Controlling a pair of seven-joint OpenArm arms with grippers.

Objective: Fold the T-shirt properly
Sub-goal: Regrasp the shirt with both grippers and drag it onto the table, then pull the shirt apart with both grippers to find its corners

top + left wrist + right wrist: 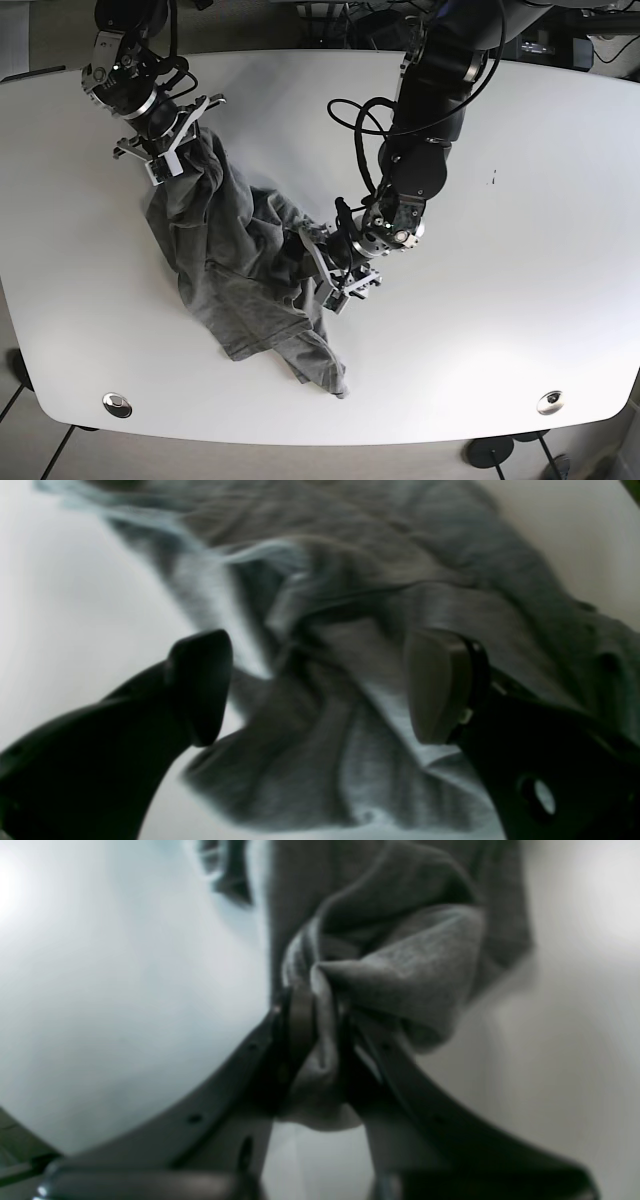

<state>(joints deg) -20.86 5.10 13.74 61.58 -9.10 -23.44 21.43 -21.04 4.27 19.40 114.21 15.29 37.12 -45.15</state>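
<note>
- White desk (520, 250) filling most of base view, rounded corners, dark floor past the edges.
- Grey T-shirt (235, 265) crumpled on desk, left-of-centre in base view; unfolded, bunched in ridges, running diagonally from upper left down to a hem corner near the front edge.
- Upper end of shirt lifted off desk, pinched in right end effector (172, 137) at upper left of base view.
- Right wrist view: right end effector (320, 1020) clamped tight on a wad of grey fabric, cloth squeezed between both fingers (300, 1015) and bulging out above and below; rest of T-shirt (400, 955) hanging away behind.
- Left end effector (340, 272) low at the shirt's right edge, mid-desk in base view, just beside or touching the cloth; contact not clear from that angle.
- Left wrist view: left end effector (320, 685) spread wide apart, nothing gripped; dark finger (200, 685) over bare desk at the fabric edge, other pad (437, 685) over the cloth; wrinkled T-shirt (350, 605) lying underneath, blurred.
- Left arm (430, 110) reaching in from top centre of base view, black cable looped beside it.
- Two round metal fittings (117, 404) set into desk near the front corners, well apart from shirt.
- Small dark mark (492, 179) on desk right of left arm.
- Cables and dark equipment (560, 35) behind the far edge, detail too small to tell.
</note>
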